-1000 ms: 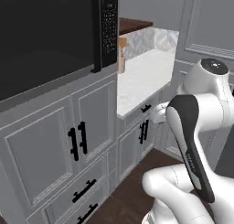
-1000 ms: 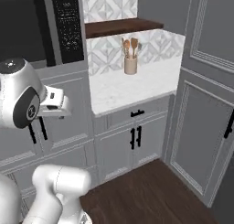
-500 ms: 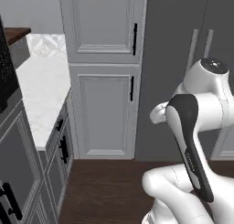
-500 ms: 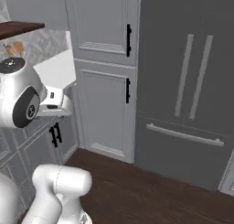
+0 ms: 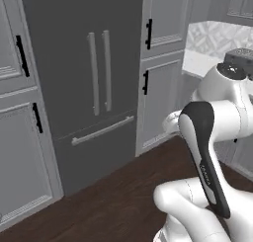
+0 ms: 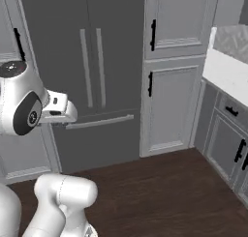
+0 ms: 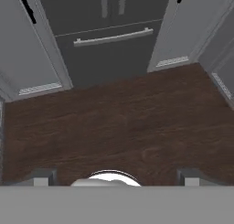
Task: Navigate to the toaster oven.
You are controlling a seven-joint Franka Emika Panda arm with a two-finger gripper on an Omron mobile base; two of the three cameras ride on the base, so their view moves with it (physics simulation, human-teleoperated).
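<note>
A: Pincer (image 7: 117, 178) first: the hand view looks forward and down, with two dark fingertips (image 7: 43, 177) set wide apart. Nothing between them, just the wood floor (image 7: 119, 122). Spread and empty.

B: Noted. Biggest thing ahead?

A: Dark double-door fridge (image 5: 79, 63), square in front of the base. Tall grey cupboards (image 6: 174, 71) flank it on the right, then the room turns a corner.

B: And past the corner?

A: White counter (image 6: 227, 71) running along the right edge of both base views, with drawers under it. On its far end, behind the arm's shoulder in the left base view, sits a dark grey box (image 5: 241, 55), cut off by the frame.

B: Is that the toaster oven?

A: Could be, but I cannot tell. No door, handle or knobs are readable.

B: Progress, then?

A: My judgement is partway at best. The base faces the fridge, well apart from the counter. What is left is turning right, driving along the floor to the counter's edge and squaring up on that box.
</note>
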